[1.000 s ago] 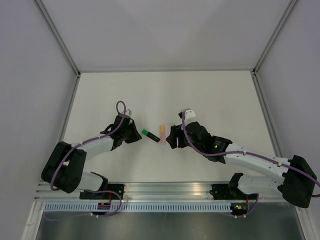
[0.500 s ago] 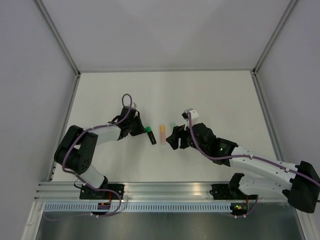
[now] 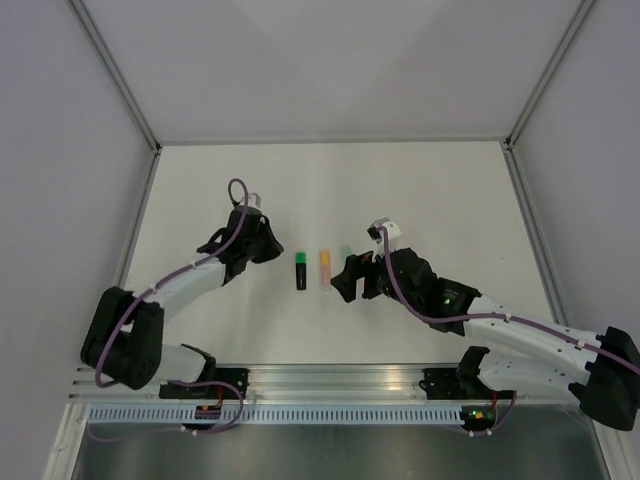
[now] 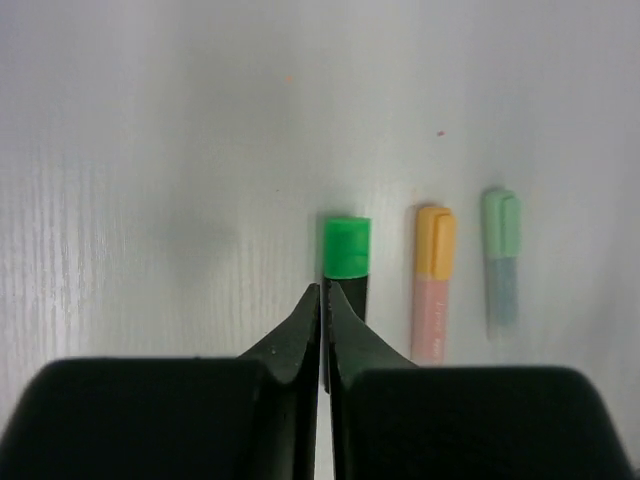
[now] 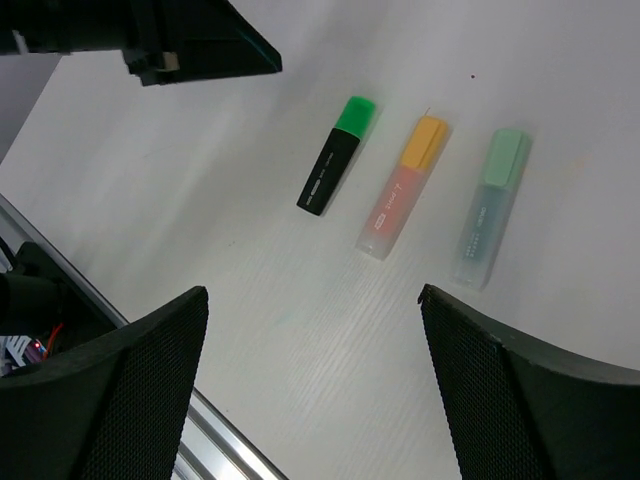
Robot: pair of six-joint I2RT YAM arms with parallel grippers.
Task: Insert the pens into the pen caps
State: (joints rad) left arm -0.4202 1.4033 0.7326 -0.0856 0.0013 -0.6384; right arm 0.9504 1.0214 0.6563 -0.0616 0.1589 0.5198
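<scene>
Three pens lie side by side on the white table, each with a cap on its far end. The black pen [image 3: 301,271] has a bright green cap [image 4: 346,246]. The orange pen [image 3: 325,268] has a pinkish barrel [image 4: 432,315]. The pale green pen [image 3: 345,250] is partly hidden by my right gripper in the top view. All three show in the right wrist view: black [image 5: 337,157], orange [image 5: 402,187], pale green [image 5: 489,207]. No loose caps show. My left gripper [image 3: 268,246] [image 4: 323,290] is shut and empty, just left of the black pen. My right gripper [image 3: 346,278] [image 5: 312,295] is open above the table, beside the pens.
The left gripper's dark body [image 5: 190,40] shows at the top left of the right wrist view. The aluminium rail [image 3: 330,380] runs along the near edge. Grey walls close in the table on the left, far and right sides.
The black pen has turned from slanted to parallel with the orange pen. My left gripper has drawn back from it to the left. The right gripper has shifted only slightly.
</scene>
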